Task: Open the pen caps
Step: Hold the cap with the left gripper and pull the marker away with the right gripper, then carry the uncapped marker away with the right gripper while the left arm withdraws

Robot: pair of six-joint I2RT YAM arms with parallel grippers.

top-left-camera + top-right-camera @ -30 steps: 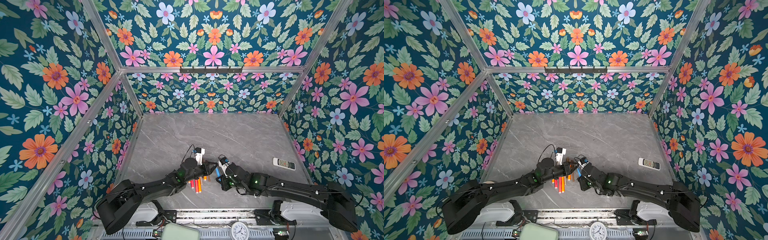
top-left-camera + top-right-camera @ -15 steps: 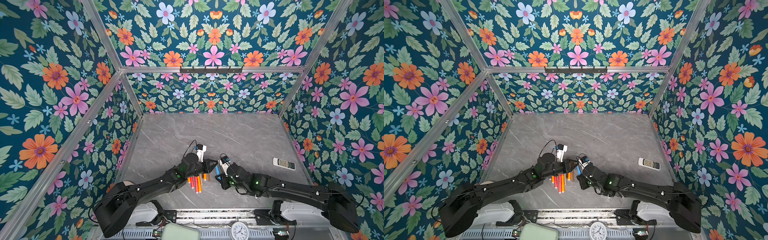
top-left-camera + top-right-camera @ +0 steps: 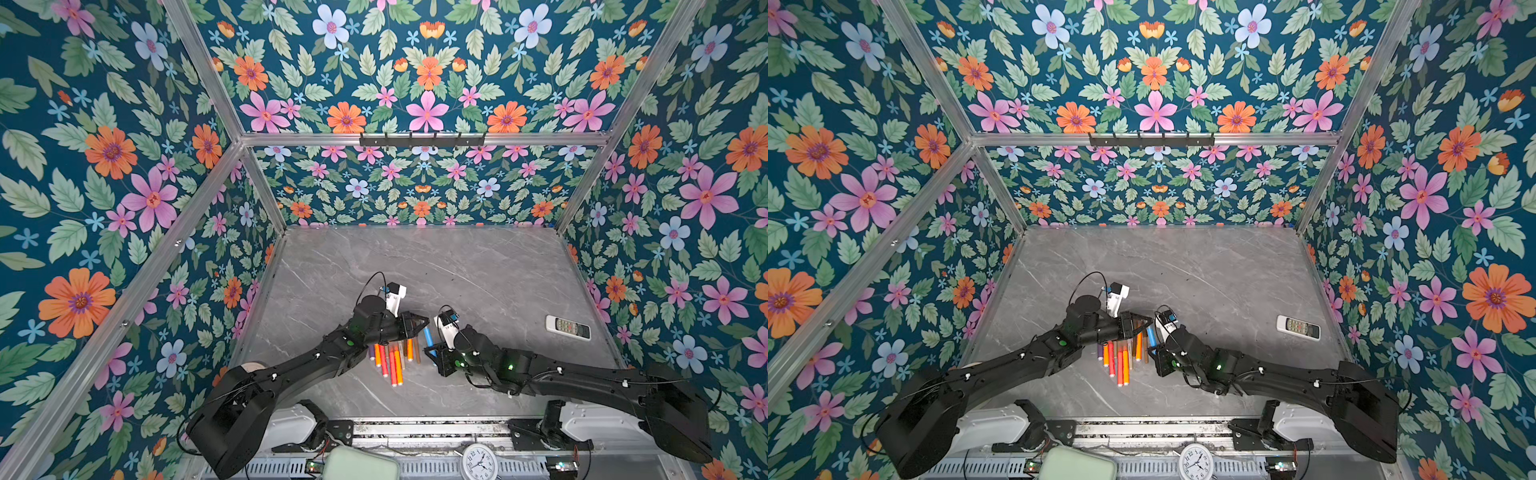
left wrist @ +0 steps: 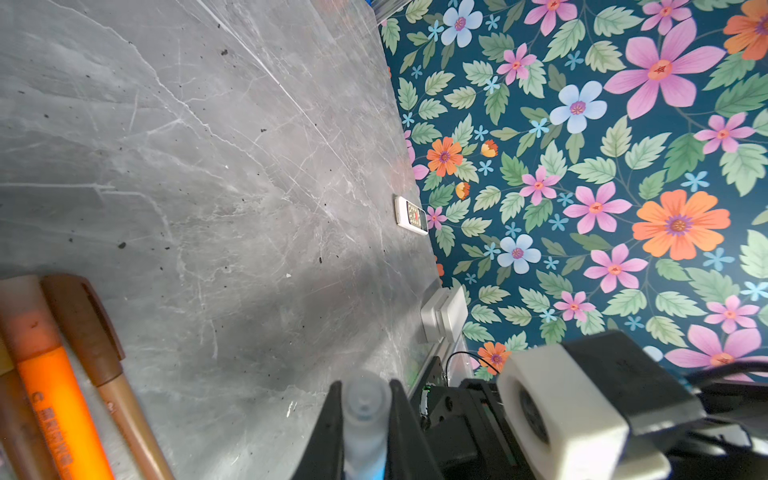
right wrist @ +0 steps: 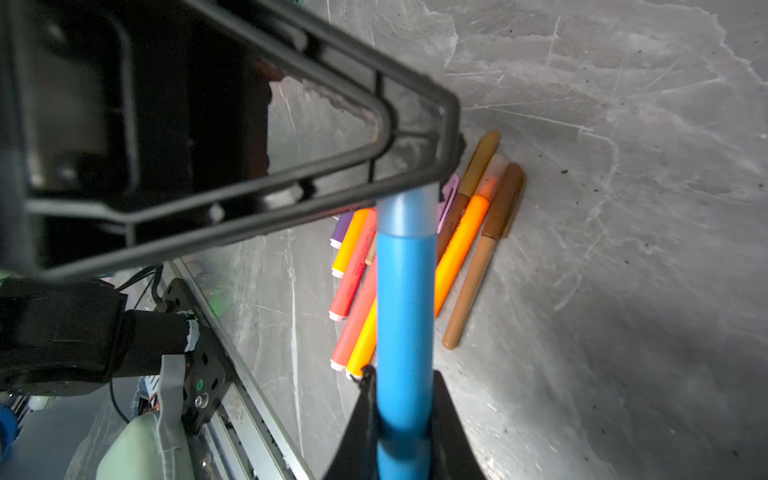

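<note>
Only wrist views clearly show left fingers point(image 4: 328, 436) clamping the cap point(image 4: 365, 405), right fingers point(image 5: 451, 428) the blue pen point(image 5: 405, 311).

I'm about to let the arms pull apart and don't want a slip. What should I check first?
1. Grip of right tool on blue pen: ok, shut on the body.
2. Grip of left tool on translucent cap: ok, shut on it.
3. Cap in line with the body: ok.
4. Cap off: not ok, it sits flush on the body.
5. Held pen apart from the loose pens: ok, held above them; they only overlap in the right wrist view.
6. Remote away from both arms: ok.
</note>
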